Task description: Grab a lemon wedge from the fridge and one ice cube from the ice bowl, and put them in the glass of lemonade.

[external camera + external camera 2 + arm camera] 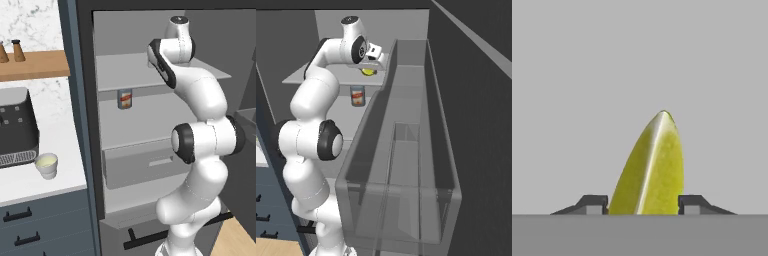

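Left base view: a tall dark grey fridge (85, 100) stands open, with pale grey shelves and a drawer inside. A can (125, 98) with an orange label sits on the second shelf. The white robot arm rises from the lower right and reaches up to the top shelf (125, 70), where its wrist blocks the tool from sight. To the left of the fridge, a white bench (30, 185) carries a small whitish glass of lemonade (47, 165) holding pale yellow-green liquid, just in front of a dark coffee machine (17, 127). Two small brown shakers stand on a wooden shelf (35, 65) above.

Right base view: the arm rises from the lower left. The tool (372, 66) is at the top shelf, right over the lemon wedge (368, 71), a tiny bright yellow piece lying on that shelf. The can stands on the shelf below. The clear bins of the open fridge door (406, 150) take up the right side.

Hand view: the lemon wedge stands between the two dark fingertips (592, 204), its pointed end up. The tips sit close against both sides of the wedge, set narrow around it; whether they press on it, I cannot tell.
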